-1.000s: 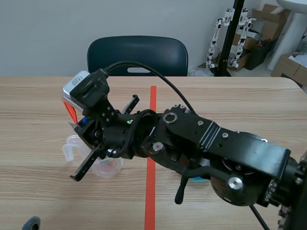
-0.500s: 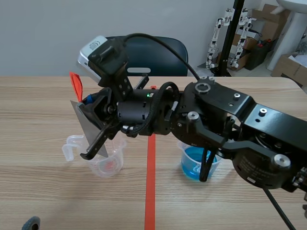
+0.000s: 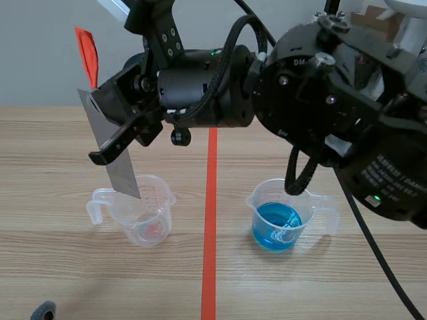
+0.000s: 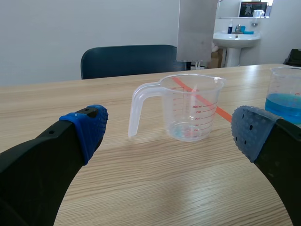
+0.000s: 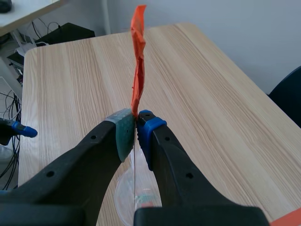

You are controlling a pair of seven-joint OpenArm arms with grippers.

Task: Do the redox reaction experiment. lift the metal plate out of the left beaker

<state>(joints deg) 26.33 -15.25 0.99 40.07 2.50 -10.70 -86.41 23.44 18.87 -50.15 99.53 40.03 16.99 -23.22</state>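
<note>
Beakers: two (clear beaker (image 3: 141, 223), blue-filled beaker (image 3: 279, 223)); plate (image 3: 123, 175): one, pinched by right tool (image 5: 135, 129); left tool (image 4: 171, 132) spread.

The metal plate (image 3: 124, 177) looks matt grey, the left beaker (image 3: 143, 220) clear glossy plastic, the table (image 3: 320, 287) smooth wood.

Right claw (image 5: 136, 126) pinched, left claw (image 4: 170, 132) wide

Flat grey metal plate (image 3: 122, 175), tilted, just above clear left beaker (image 3: 143, 220)
</note>
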